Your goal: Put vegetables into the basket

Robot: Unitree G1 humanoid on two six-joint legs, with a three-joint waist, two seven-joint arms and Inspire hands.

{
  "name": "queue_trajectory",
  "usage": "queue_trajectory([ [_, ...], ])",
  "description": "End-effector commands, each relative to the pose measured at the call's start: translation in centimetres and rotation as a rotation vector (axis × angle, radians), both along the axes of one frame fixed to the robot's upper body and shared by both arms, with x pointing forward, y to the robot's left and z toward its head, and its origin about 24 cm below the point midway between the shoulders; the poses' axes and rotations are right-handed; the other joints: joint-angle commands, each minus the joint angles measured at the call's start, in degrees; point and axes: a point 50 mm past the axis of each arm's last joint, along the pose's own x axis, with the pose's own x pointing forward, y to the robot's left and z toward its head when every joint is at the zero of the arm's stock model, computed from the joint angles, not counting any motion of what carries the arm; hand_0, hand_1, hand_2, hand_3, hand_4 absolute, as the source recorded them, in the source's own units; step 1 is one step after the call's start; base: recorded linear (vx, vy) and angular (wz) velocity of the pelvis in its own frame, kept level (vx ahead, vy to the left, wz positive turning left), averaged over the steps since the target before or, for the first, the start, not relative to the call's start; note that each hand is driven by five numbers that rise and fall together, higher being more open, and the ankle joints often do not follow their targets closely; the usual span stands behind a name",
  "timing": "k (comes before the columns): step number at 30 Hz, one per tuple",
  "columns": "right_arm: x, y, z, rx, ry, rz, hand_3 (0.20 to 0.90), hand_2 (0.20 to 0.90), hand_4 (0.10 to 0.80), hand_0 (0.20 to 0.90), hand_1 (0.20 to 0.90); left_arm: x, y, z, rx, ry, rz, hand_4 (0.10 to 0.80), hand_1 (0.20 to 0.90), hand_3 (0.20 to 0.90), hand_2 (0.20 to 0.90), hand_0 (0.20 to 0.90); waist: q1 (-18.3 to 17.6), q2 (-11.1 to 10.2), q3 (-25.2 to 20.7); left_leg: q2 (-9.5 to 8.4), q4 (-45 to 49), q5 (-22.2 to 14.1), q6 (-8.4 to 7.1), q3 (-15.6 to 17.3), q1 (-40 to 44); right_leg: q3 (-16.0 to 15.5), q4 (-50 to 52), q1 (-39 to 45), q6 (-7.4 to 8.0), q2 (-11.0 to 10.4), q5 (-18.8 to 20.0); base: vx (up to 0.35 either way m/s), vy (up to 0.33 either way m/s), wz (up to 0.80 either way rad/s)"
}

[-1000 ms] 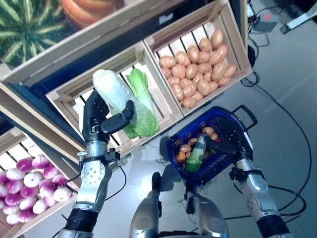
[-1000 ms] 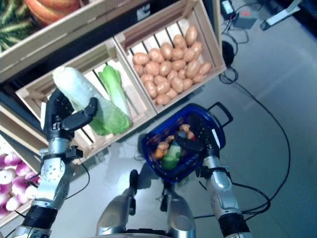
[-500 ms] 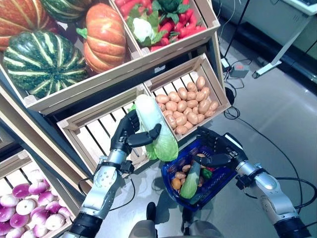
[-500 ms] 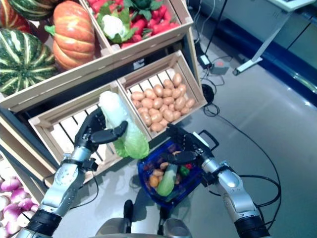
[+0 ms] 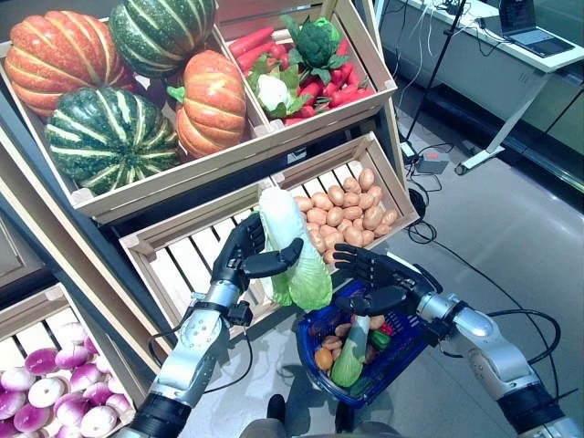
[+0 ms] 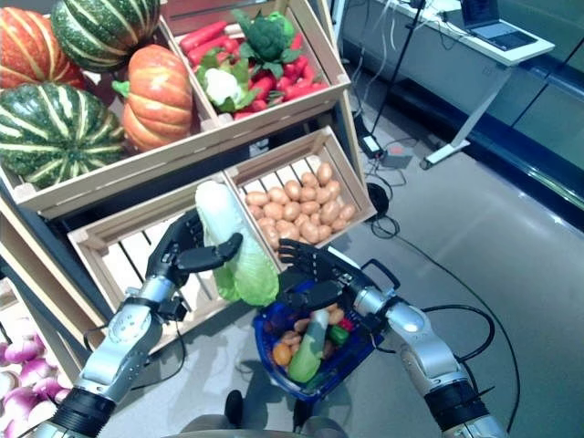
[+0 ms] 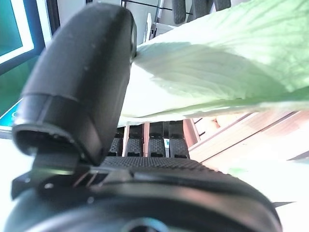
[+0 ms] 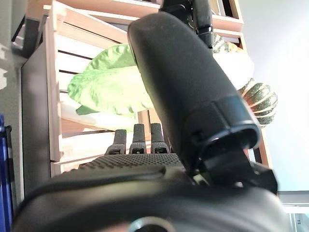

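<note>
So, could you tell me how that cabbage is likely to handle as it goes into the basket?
The cabbage, gripped by the left hand, probably has a firm pale stalk. Its leafy green end hangs loose, so it may flop or bruise. It looks long for the basket, so it may stick out.

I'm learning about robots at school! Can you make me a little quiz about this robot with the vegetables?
1. True or false: the left hand is curled round a cabbage.
2. Which crate sits just behind the blue basket? A) pumpkins B) potatoes C) onions
3. Fill in: the right hand is spread ____ above the basket, holding nothing.

Key
1. True: fingers and thumb wrap the pale green cabbage, held up near the basket but not yet in it.
2. B, the potatoes.
3. Open: its fingers are straight, close to the cabbage's leafy end.
</note>
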Motion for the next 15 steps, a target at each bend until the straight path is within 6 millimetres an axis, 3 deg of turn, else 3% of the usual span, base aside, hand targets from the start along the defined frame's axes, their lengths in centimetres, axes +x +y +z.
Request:
queue_trajectory([
  [1,1.9,1.2,1.9,0.138,-0.069,-0.117,0.900,0.900,0.800,0.900,0.900,1.6,-2.0,4.0,-0.072,-0.208,-0.070,0.400,0.300,0.300,0.300,0.300,0.9,-0.9,-7.3,-0.35,0.1,-3.1,-1.16,-0.2,-0.3,-2.7,0.1,1.9,3.00,-4.9,1.4,0.000,0.000,0.00],
  [8,2.3,2.4,0.8,0.154,-0.024,-0.312,0.900,0.900,0.800,0.900,0.900,1.5,-2.6,4.0,-0.090,-0.197,-0.052,0.400,0.300,0.300,0.300,0.300,0.6,-0.1,-7.9,-0.32,0.1,-3.2,-1.07,0.1,0.0,-2.2,0.1,1.8,2.94,-5.0,1.3,0.000,0.000,0.00],
  [15,2.2,4.3,0.8,0.146,0.004,-0.158,0.900,0.900,0.800,0.900,0.900,1.4,-2.9,4.4,-0.121,-0.197,-0.090,0.400,0.300,0.300,0.300,0.300,0.9,0.3,-8.1,-0.36,0.1,-3.2,-1.09,0.1,0.0,-2.2,0.1,1.8,2.82,-5.1,1.2,0.000,0.000,0.00],
])
